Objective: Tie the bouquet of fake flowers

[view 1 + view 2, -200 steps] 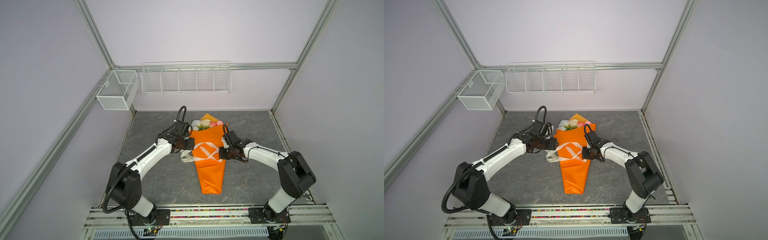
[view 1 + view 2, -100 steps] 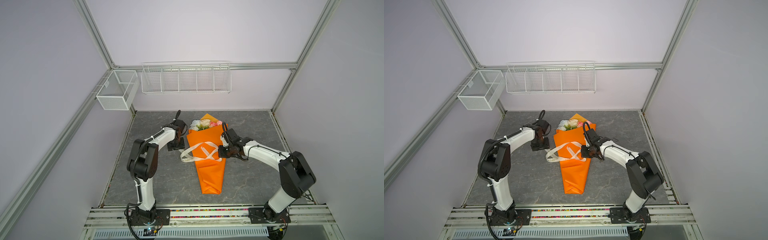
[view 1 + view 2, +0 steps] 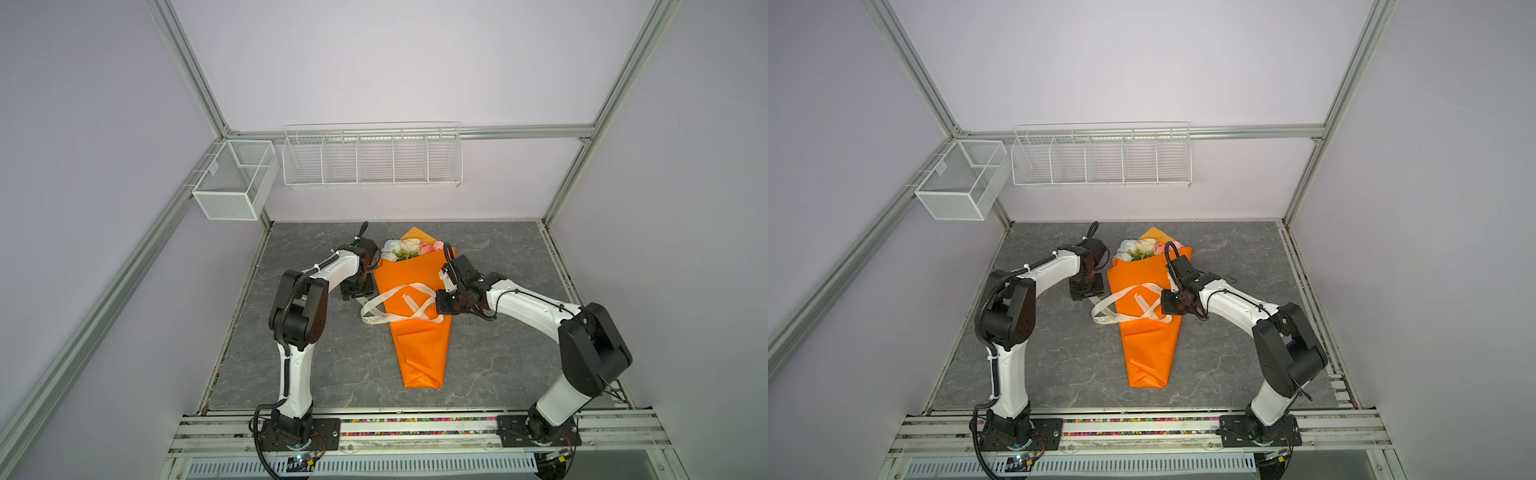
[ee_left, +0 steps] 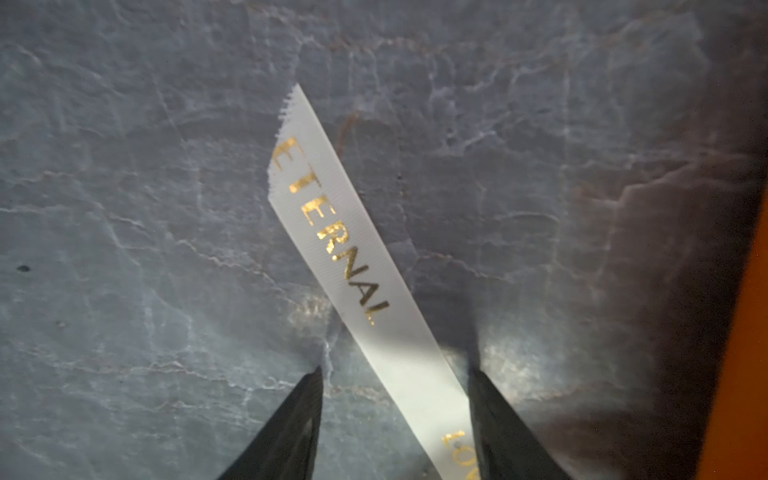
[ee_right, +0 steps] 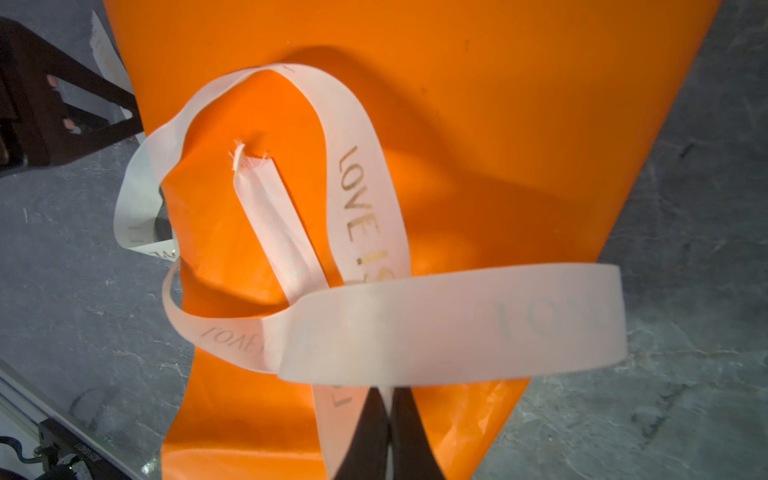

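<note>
Where ribbed ribbon (image 5: 361,199) loops, glossy bouquet (image 3: 419,345) tapers.

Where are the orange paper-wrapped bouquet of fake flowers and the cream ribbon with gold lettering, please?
Orange paper-wrapped bouquet of fake flowers (image 3: 419,353): a top view, lower wrap.
Cream ribbon with gold lettering (image 4: 332,232): left wrist view, printed end.

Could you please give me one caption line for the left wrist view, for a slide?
Jaws open, the left gripper straddles the cream ribbon, printed ETERNAL, on the grey table.
</note>
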{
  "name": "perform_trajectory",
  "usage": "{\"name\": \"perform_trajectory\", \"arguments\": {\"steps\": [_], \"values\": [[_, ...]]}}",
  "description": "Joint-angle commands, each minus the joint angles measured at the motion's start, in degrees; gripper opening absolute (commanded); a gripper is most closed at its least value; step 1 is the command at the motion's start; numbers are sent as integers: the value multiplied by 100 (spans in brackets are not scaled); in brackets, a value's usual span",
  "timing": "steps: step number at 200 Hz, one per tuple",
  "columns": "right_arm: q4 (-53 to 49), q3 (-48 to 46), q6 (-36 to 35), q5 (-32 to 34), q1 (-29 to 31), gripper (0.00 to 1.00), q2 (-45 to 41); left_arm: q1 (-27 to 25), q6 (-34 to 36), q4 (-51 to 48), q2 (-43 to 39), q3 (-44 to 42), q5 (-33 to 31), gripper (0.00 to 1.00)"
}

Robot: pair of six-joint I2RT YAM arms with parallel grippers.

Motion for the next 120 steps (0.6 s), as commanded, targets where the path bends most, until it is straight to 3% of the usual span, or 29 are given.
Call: {"name": "perform_trajectory", "arguments": {"steps": [1,52,120], "values": [[-152,130,-112,-90,33,7,-82,-78,-177,-268,285,145,-195,57],[-201,105,-157,-21,36,7,-148,-109,-240,39,495,-182,4,42],[-370,90,-222,84,35,7,-257,-114,-211,316,456,-528,-20,12]]}}
